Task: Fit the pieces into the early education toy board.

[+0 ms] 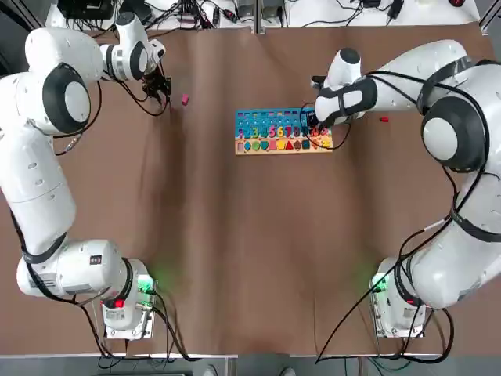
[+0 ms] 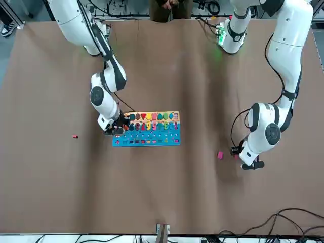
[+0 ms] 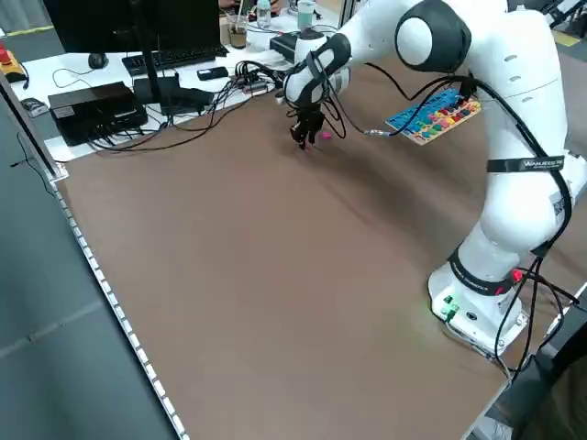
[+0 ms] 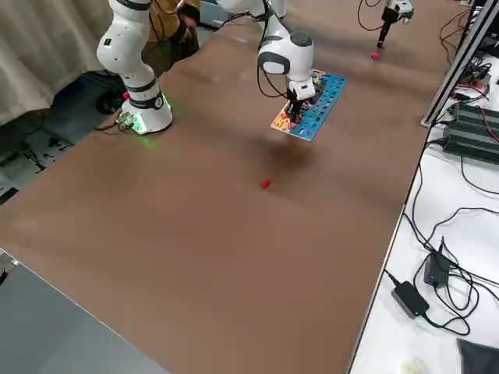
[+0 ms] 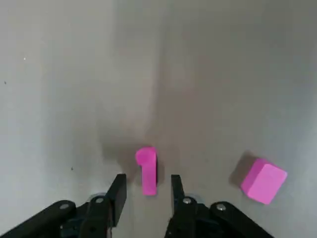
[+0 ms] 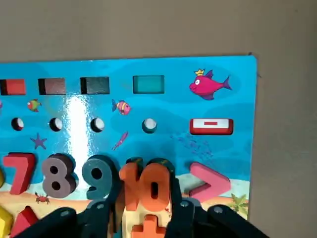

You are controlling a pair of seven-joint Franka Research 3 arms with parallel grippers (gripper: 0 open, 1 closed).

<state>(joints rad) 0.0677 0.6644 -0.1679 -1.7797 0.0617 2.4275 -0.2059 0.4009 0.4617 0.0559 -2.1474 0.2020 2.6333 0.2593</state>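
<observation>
The early education toy board (image 1: 283,129) lies flat at the table's far middle, blue on top with coloured numbers and shapes. My right gripper (image 6: 146,198) is down on the board's right end (image 6: 213,99), shut on an orange "10" piece (image 6: 148,186) beside the 9. Far left on the table, my left gripper (image 5: 147,186) stands open, with a small upright pink piece (image 5: 146,171) between its fingers and a gap on each side. A second pink block (image 5: 263,180) lies just beside it (image 1: 185,99). A red piece (image 1: 383,119) lies on the table right of the board.
Cables, a keyboard and black boxes line the desk (image 3: 138,82) beyond the table's far edge. Bare brown tabletop (image 1: 250,258) stretches between the board and the arm bases.
</observation>
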